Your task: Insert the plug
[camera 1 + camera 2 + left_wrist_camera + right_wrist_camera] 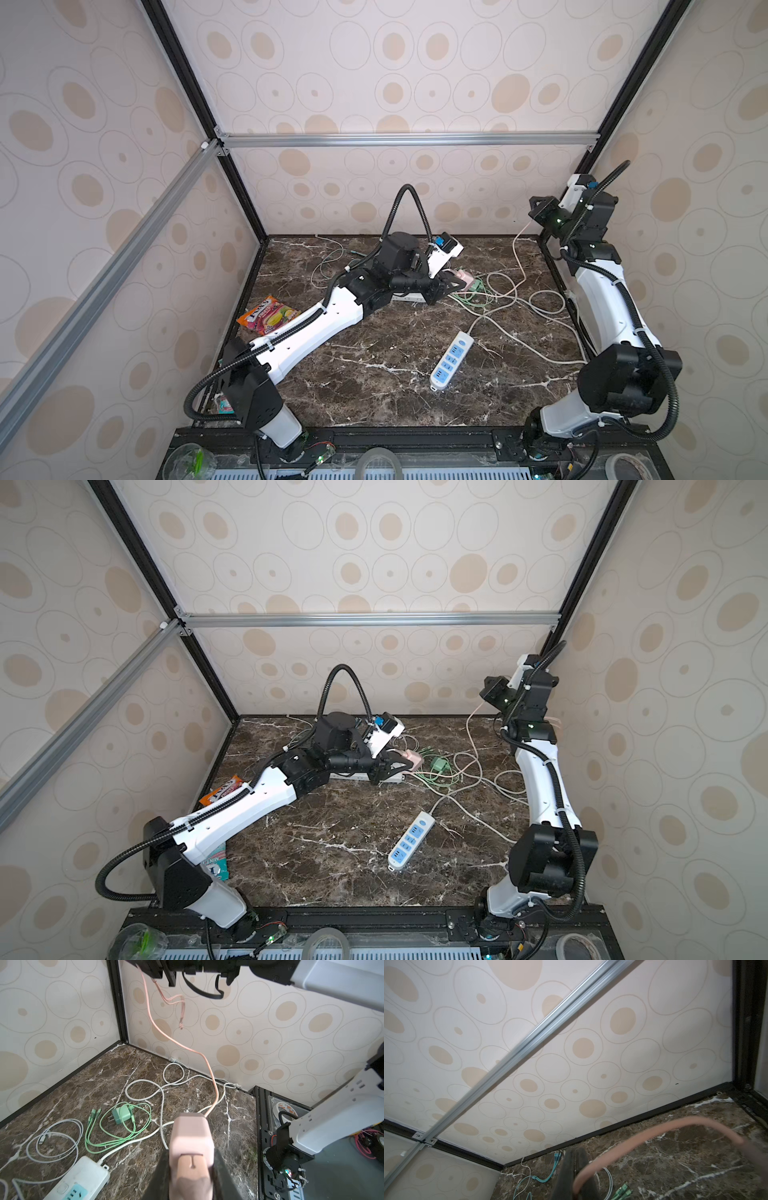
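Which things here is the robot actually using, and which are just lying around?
In use: pink plug in left gripper, pink cable in right gripper, nearest power strip.
Lying about: green charger, white cables, candy bag, farther power strip.

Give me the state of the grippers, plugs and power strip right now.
left gripper: shut on pink plug.
pink plug: held, not in any socket.
right gripper: raised, shut on pink cable.
pink cable: lifted, running down to the plug.
blue power strip: flat on table, sockets empty.
green charger: unplugged, lying on table.
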### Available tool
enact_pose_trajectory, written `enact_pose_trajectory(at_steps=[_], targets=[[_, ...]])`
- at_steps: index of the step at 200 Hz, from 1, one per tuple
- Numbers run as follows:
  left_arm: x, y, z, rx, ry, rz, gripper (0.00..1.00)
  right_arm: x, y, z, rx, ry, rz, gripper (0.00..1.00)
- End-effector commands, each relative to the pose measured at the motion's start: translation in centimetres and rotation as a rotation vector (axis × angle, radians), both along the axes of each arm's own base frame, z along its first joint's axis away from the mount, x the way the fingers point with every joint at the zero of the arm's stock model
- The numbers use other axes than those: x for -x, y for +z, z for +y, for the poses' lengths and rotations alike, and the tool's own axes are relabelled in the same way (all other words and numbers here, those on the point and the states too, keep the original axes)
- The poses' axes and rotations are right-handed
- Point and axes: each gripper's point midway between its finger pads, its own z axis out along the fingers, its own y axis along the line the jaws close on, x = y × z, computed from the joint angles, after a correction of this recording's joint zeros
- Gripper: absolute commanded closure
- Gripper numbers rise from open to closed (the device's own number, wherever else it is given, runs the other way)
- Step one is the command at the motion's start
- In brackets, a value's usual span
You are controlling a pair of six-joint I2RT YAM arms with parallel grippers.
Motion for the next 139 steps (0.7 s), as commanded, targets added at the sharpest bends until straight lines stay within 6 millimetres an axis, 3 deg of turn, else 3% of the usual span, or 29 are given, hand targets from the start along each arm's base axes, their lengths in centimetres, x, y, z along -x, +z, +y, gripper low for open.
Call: enact_pose_trajectory(at_steps=[1,24,44,58,89,121,135,137,139], targets=[[-1.0,-0.8,-3.1,-0.004,-0.014,-0.035,1.00,-0.2,-6.2,-0.8,0.018,0.030,0.149,0.97],[-4.5,-3.3,-4.8,-0.056,0.111,-0.011,1.00,-0.1,-12.0,-0.1,0.022,0.108,0.299,0.86],[-6.8,-4.2,-5.0,-0.090,0.202,-0.021,1.00,0.1,-14.8,0.5,0.013,0.151,0.372,0.84],[-7.4,-4.6,-5.2,-0.101,0.216,-0.029,1.00,0.4,-16.1,0.7,0.004,0.167,0.409,0.79],[-7.7,-5.4,-5.5,-0.116,0.218,-0.023,1.00,1.5,-17.3,-0.2,0.010,0.098,0.476,0.42],[-8.2,-5.4,-4.8,-0.116,0.252,-0.001,1.00,4.2,-17.5,-1.7,0.040,-0.022,0.526,0.23],[-8.6,-5.3,-4.3,-0.112,0.272,0.016,1.00,5.7,-17.6,-1.4,0.027,-0.022,0.531,0.07],[-8.7,-5.3,-4.2,-0.113,0.276,0.017,1.00,5.9,-17.6,-1.3,0.025,-0.019,0.531,0.01],[-8.7,-5.3,-4.2,-0.113,0.280,0.018,1.00,6.1,-17.6,-1.2,0.021,-0.018,0.532,0.01]])
